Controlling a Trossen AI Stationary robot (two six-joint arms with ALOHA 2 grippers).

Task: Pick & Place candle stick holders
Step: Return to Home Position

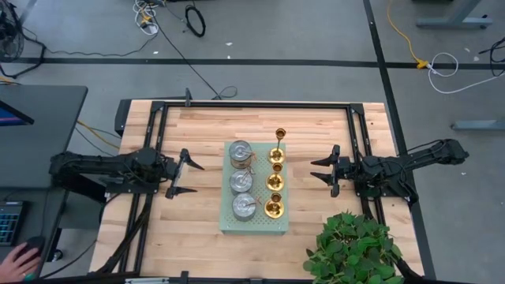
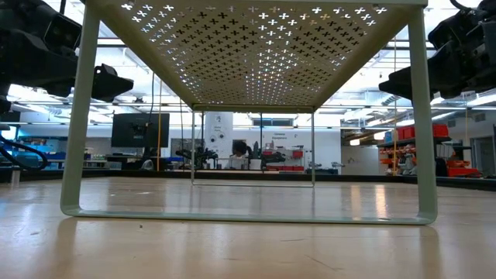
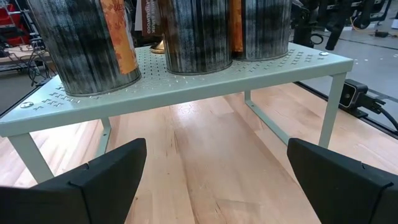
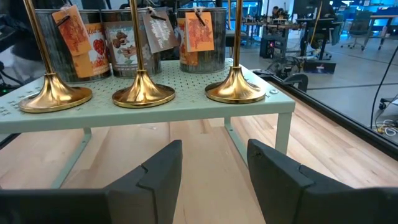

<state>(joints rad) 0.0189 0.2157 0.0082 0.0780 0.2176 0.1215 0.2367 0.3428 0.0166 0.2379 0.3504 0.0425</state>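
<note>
A pale green perforated board (image 1: 264, 227) stands on legs at the table's middle. On it stand three squat metal tins (image 1: 241, 153) in a left column and three gold brass holders (image 1: 274, 181) in a right column, each resting on its base. The far gold one (image 1: 278, 147) is tall and slender. My left gripper (image 1: 197, 178) is open and empty, left of the board, facing the metal tins (image 3: 193, 31). My right gripper (image 1: 314, 170) is open and empty, right of the board, facing the gold holders' round bases (image 4: 143, 93).
A green potted plant (image 1: 351, 248) stands at the table's near right corner, close to my right arm. Black frame rails (image 1: 260, 104) run around the tabletop. A person's hand (image 1: 20, 258) rests at a desk beyond the table's left edge. Bare wood lies under the board (image 3: 205, 155).
</note>
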